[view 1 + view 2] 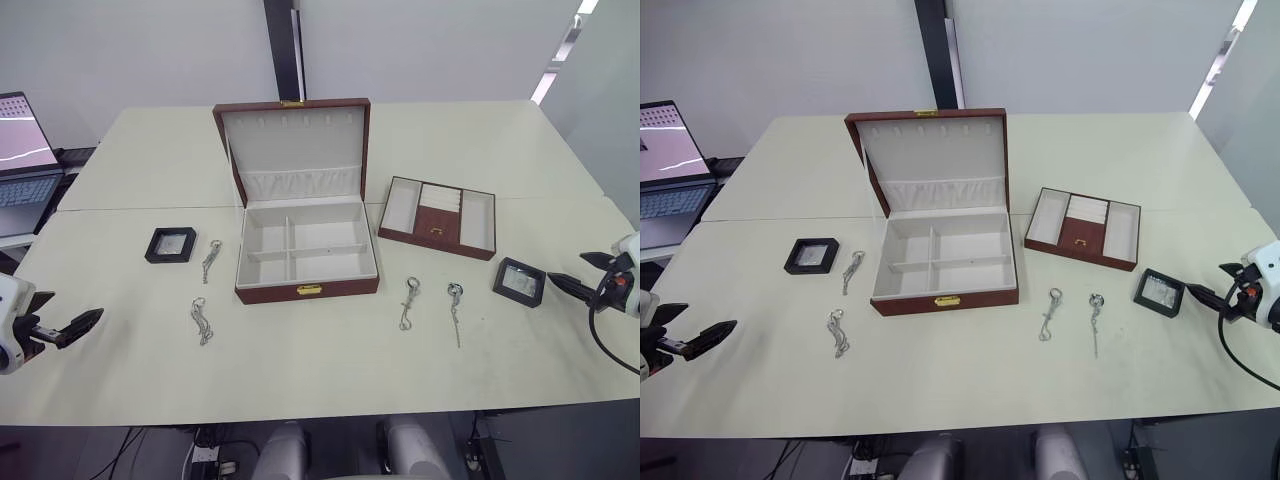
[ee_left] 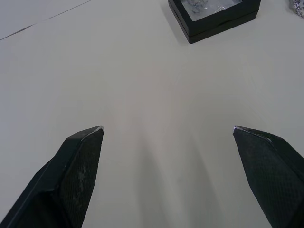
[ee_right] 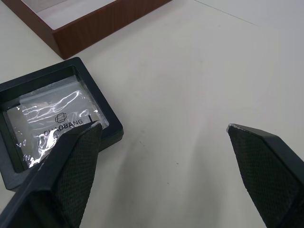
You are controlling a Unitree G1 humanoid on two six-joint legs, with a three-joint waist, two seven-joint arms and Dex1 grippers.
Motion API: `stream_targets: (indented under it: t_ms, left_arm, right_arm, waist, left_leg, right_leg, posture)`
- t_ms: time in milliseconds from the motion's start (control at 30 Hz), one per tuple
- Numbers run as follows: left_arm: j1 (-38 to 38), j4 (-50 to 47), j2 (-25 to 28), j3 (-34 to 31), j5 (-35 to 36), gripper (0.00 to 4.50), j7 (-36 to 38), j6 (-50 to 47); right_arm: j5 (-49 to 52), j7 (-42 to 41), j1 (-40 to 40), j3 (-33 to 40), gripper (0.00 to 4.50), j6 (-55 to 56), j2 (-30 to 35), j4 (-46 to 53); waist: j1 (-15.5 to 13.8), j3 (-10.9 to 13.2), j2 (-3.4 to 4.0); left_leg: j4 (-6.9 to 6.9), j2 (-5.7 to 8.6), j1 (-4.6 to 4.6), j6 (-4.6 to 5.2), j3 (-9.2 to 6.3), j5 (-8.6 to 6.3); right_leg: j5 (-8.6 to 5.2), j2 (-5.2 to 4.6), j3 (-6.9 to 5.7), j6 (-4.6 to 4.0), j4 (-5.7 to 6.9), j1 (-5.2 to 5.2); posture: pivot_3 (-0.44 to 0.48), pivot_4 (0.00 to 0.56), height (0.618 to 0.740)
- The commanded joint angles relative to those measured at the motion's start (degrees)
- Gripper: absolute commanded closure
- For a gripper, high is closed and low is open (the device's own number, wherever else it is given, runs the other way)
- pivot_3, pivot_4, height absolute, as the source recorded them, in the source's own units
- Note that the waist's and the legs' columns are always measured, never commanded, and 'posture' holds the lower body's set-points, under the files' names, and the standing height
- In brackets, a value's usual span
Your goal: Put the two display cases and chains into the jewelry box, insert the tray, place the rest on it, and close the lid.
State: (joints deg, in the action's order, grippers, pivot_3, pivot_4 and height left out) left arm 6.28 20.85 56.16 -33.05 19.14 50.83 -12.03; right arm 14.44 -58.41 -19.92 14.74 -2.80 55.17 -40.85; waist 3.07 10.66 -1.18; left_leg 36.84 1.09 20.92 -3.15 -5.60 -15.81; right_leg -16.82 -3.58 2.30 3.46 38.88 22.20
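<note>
Standing open at the middle of the table [image 1: 150, 380], the box [image 1: 308, 290] has its lid [image 1: 292, 140] raised at the far side, cream lining and a row of hooks facing the camera. Its cream compartments hold nothing, and the gold clasp sits on the near wall.

To the right of the box and a little farther back lies the tray [image 1: 438, 217], slightly angled, with cream side compartments and a brown centre panel.

Left of the box rests one case [image 1: 171, 245], flat on the table. Just beside it, between it and the box, lies one chain [image 1: 211, 261]; the second chain [image 1: 202, 322] lies nearer the front edge, apart from the first.

Right of the box, near the front, two thinner ring-topped pieces [image 1: 408, 302] lie side by side, apart from each other. Farther right sits the other case [image 1: 520, 281], flat, its clear window up.

The left gripper [image 2: 168, 130] hovers low at the near left edge of the table, fingers spread wide, holding nothing; the left case lies well beyond it. The right gripper [image 3: 164, 126] is at the far right, fingers also spread wide and empty. In the right wrist view one finger [image 3: 66, 166] overlaps the right case; whether it touches cannot be told.

A laptop [image 1: 22, 160] sits beyond the table's left end.
</note>
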Motion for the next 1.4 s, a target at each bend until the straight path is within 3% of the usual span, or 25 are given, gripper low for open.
stream_targets:
  t_ms: [33, 1100, 1267, 1400]
  left_arm:
    - [0.3, -0.4, 0.6, -2.0, 0.5, 0.0, 0.4, 0.4]
    - [-0.1, 0.0, 0.5, -1.6, -0.7, 0.0, -1.7, 0.7]
    - [-2.0, -3.9, -1.5, -0.9, 1.1, 0.0, -4.3, -2.4]
    - [-5.3, -9.6, -3.2, 1.2, 3.1, 0.0, -5.2, -8.0]
  right_arm:
    - [-0.4, 0.5, -0.8, 1.4, 0.04, 1.1, 1.7, 0.2]
    - [-0.1, 0.8, 0.0, 2.0, 0.04, 1.2, 1.5, 0.7]
    - [4.7, 0.3, 0.5, 4.3, 0.04, -3.7, -0.1, 8.7]
    - [9.6, 1.5, 0.6, 4.5, 0.04, -11.5, -3.1, 20.9]
  waist:
    - [0.0, 0.0, 0.0]
    - [0.0, 0.0, 0.0]
    - [0.0, 0.0, 0.0]
    - [-0.1, 0.0, -0.01]
  left_leg:
    - [0.0, 0.0, 0.0, 0.0, 0.0, 0.0]
    - [0.02, 0.0, 0.0, 0.01, 0.01, -0.01]
    - [0.03, 0.01, 0.0, 0.01, 0.01, -0.01]
    - [0.07, -0.04, 0.0, 0.01, -0.05, -0.01]
  right_leg:
    - [0.0, 0.0, 0.0, 0.0, 0.0, 0.0]
    - [0.0, 0.0, 0.01, 0.0, 0.02, 0.0]
    - [0.0, -0.01, 0.03, 0.0, 0.03, 0.0]
    - [0.01, 0.02, -0.01, 0.01, 0.06, -0.01]
  posture:
    - [0.0, 0.15, 0.74]
    - [0.0, 0.15, 0.74]
    - [0.0, 0.15, 0.74]
    - [0.0, 0.15, 0.74]
